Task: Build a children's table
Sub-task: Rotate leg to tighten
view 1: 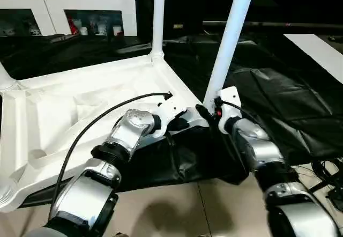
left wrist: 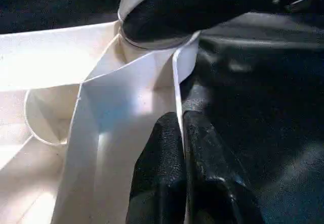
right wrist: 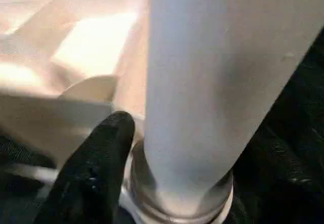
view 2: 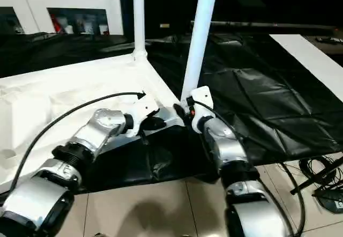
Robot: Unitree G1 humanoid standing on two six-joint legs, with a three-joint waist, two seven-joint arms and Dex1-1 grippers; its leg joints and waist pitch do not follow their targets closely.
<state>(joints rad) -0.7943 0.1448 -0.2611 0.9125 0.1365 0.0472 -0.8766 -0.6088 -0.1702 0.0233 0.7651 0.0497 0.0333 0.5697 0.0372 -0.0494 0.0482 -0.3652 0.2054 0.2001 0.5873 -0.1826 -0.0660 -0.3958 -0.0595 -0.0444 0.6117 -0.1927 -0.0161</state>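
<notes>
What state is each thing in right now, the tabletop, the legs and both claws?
Tabletop: upside down, ribbed underside up, on black sheeting.
Far leg: upright in its corner socket.
Near leg: leaning slightly, base in the near corner socket.
Left claw: shut on the tabletop's rim by that socket.
Right claw: at the near leg's base, one finger against it; grip unclear.
</notes>
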